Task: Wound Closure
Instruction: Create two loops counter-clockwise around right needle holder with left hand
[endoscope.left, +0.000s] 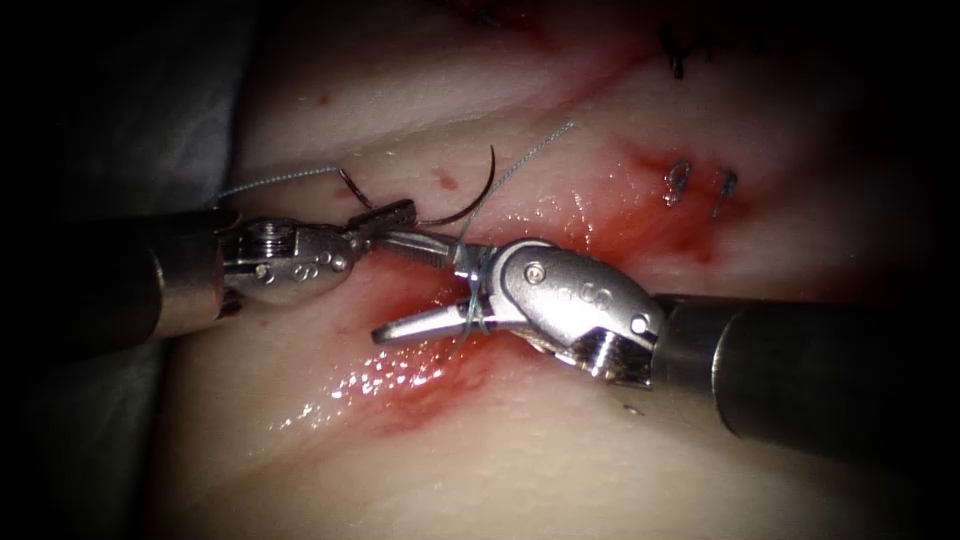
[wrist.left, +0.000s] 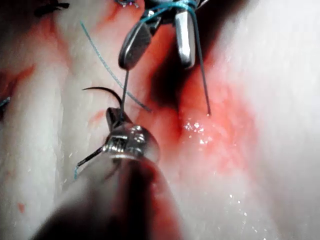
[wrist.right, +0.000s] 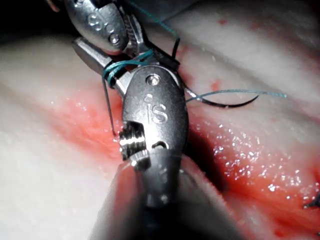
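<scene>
Thread (endoscope.left: 472, 300) wraps the open right gripper (endoscope.left: 405, 290); needle (endoscope.left: 470, 200) crosses above.

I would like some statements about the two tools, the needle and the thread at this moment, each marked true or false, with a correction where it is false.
1. The left tool holds the curved needle. True.
2. The needle is buried in the tissue. False: it lies free above the surface, its whole curve in sight.
3. The thread is wrapped around the right tool. True: turns of it lie around the two jaws near their hinge.
4. The right tool's jaws are shut on the needle. False: they stand open and grip nothing.
5. Red fluid lies on the tissue around the cut. True.
6. Earlier stitches lie left of the tools. False: they lie to the upper right.
</scene>
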